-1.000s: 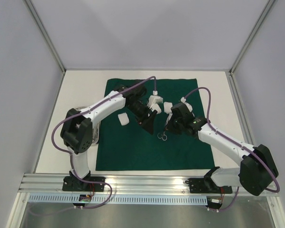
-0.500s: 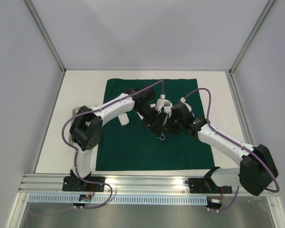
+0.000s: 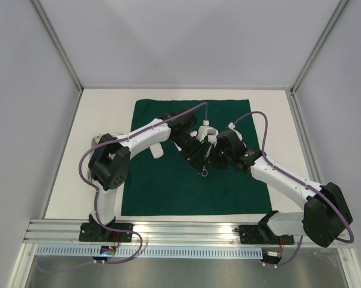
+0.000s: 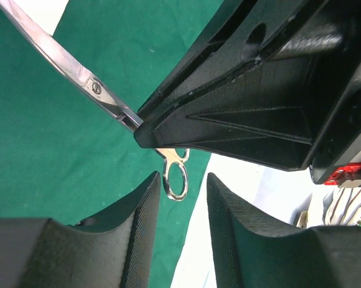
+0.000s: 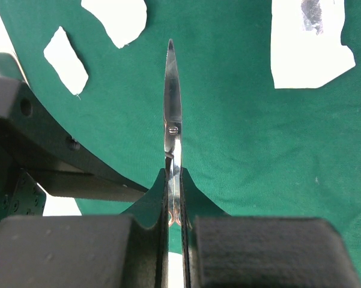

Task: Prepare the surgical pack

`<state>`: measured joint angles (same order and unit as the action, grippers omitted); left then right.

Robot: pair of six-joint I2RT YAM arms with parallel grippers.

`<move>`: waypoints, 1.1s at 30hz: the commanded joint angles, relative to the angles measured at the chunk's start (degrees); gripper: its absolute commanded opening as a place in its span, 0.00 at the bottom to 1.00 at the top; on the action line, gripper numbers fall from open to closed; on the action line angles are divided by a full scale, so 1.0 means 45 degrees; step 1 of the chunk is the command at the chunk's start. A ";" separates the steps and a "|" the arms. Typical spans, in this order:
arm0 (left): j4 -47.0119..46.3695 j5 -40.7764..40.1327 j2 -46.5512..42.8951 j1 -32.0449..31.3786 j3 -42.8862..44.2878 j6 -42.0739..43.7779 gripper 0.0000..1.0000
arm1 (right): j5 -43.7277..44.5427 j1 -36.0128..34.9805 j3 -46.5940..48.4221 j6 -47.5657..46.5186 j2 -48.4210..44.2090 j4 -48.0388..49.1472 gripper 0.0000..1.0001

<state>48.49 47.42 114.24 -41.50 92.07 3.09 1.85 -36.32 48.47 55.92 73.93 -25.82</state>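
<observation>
Right fingers (image 5: 158, 195) clamp the scissors (image 5: 173, 114); left fingers (image 4: 141, 231), apart, have the ring (image 4: 175, 179) just ahead and could knock it loose

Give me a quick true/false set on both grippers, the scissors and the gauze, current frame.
1. The right gripper is shut on the scissors. True.
2. The left gripper is clamped on the scissors' finger rings. False: its jaws stand apart, with one ring in the gap.
3. The scissors lie flat on the drape, untouched. False: the right gripper holds them over the drape.
4. A gauze pad lies on the drape. True.
</observation>
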 commanded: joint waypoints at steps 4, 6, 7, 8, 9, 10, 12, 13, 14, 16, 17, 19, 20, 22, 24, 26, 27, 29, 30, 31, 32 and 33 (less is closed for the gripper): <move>0.0143 0.0537 -0.0113 -0.0037 -0.0265 -0.0063 0.44 | -0.0078 0.0023 0.0089 0.0229 -0.0140 0.0504 0.00; 0.0123 0.0479 -0.0073 -0.0056 -0.0324 -0.0062 0.37 | -0.0117 0.0023 0.0108 0.0229 -0.0121 0.0543 0.00; 0.0123 0.0420 -0.0015 -0.0037 -0.0324 -0.0062 0.33 | -0.0137 0.0043 0.0108 0.0229 -0.0101 0.0582 0.01; 0.0162 0.0362 -0.0015 -0.0037 -0.0304 -0.0120 0.28 | -0.0156 0.0043 0.0108 0.0229 -0.0101 0.0602 0.01; 0.0123 0.0342 -0.0015 -0.0037 -0.0266 -0.0160 0.19 | -0.0195 0.0062 0.0089 0.0229 -0.0062 0.0621 0.00; 0.0104 0.0341 0.0024 -0.0037 -0.0227 -0.0199 0.14 | -0.0196 0.0062 0.0069 0.0210 -0.0062 0.0641 0.01; 0.0123 0.0361 0.0063 -0.0037 -0.0148 -0.0238 0.02 | -0.0196 0.0062 0.0069 0.0249 -0.0043 0.0718 0.01; 0.0104 0.0361 0.0064 -0.0037 -0.0090 -0.0277 0.00 | -0.0215 0.0082 0.0050 0.0249 -0.0042 0.0719 0.00; 0.0123 0.0303 0.0083 -0.0037 -0.0070 -0.0258 0.00 | -0.0196 0.0082 0.0050 0.0230 -0.0023 0.0700 0.00; 0.0104 0.0244 0.0064 -0.0037 -0.0147 -0.0160 0.00 | -0.0196 0.0101 0.0030 0.0210 -0.0023 0.0661 0.01; 0.0084 0.0186 0.0064 -0.0037 -0.0225 -0.0141 0.00 | -0.0196 0.0121 -0.0047 0.0191 -0.0042 0.0641 0.01; -0.0052 -0.0106 0.0161 -0.0037 -0.0362 -0.0140 0.00 | -0.0196 0.0140 -0.0125 0.0190 0.0036 0.0621 0.00; 0.0005 -0.0185 0.0200 -0.0037 -0.0363 -0.0102 0.00 | -0.0196 0.0198 -0.0184 0.0171 0.0055 0.0660 0.01; 0.0083 -0.0322 0.0317 -0.0037 -0.0421 -0.0198 0.00 | -0.0761 0.0238 -0.0185 0.0132 0.0113 0.0680 0.01; 0.0084 -0.0849 0.0318 0.0041 -0.0460 -0.0180 0.00 | -0.0801 0.0258 0.0009 -0.0063 0.0114 0.0506 0.02; 0.0142 -0.1298 0.0356 0.0313 -0.0500 -0.0219 0.00 | -0.0723 0.0277 0.0224 -0.0490 0.0075 0.0329 0.07; 0.0201 -0.1454 0.0395 0.0431 -0.0461 -0.0238 0.00 | -0.0684 0.0277 0.0477 -0.0667 0.0036 0.0135 0.11; 0.0531 -0.1709 0.0416 0.0937 -0.0305 -0.0063 0.00 | -0.0431 0.0258 0.0829 -0.1173 -0.0061 -0.0371 0.15; 0.0668 -0.1767 0.0338 0.1114 -0.0285 0.0054 0.00 | 0.0034 0.0258 0.1160 -0.1351 -0.0120 -0.0510 0.19; 0.0767 -0.2039 0.0221 0.1251 -0.0304 0.0210 0.00 | 0.0155 0.0277 0.1298 -0.1507 -0.0198 -0.0666 0.21; 0.0980 -0.2196 -0.0128 0.1581 -0.0382 0.0559 0.00 | 0.0291 0.0258 0.1435 -0.1780 -0.0315 -0.0919 0.23; 0.1060 -0.2352 -0.0364 0.1758 -0.0711 0.0756 0.00 | 0.0486 0.0277 0.1630 -0.1918 -0.0393 -0.0979 0.24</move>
<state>50.61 39.70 116.01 -36.53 89.84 3.62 0.99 -35.33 51.86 51.48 74.19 -28.49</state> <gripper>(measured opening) 0.017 0.226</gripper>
